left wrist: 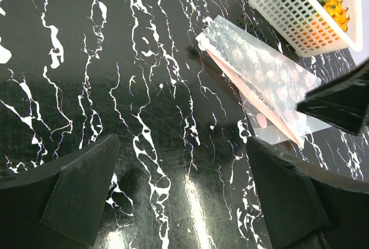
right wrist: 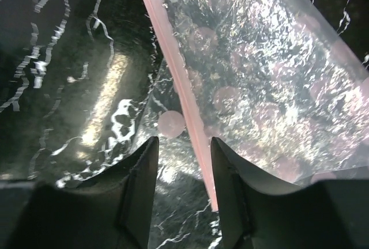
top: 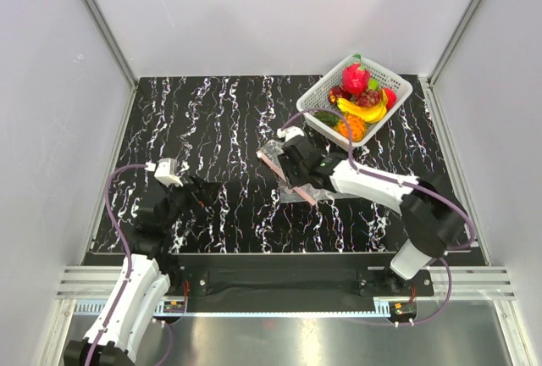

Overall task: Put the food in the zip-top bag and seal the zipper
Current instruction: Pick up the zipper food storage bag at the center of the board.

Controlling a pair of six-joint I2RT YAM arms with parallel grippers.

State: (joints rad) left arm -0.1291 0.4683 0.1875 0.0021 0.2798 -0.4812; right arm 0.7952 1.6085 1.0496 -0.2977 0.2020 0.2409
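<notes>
Right fingers [right wrist: 138,185] astride zipper [right wrist: 173,70]

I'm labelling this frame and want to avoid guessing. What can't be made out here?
Top view: the right arm covers most of the zip-top bag.
Right wrist view: glare hides whether the right claw touches the zipper, or whether it is sealed.
Left wrist view: the frame edge cuts off the basket.
Top view: the banana hides part of the pineapple.

black white-veined tabletop [top: 220,120]; plain white walls [top: 279,10]; aluminium corner posts [top: 103,23]; soft overhead glare.
</notes>
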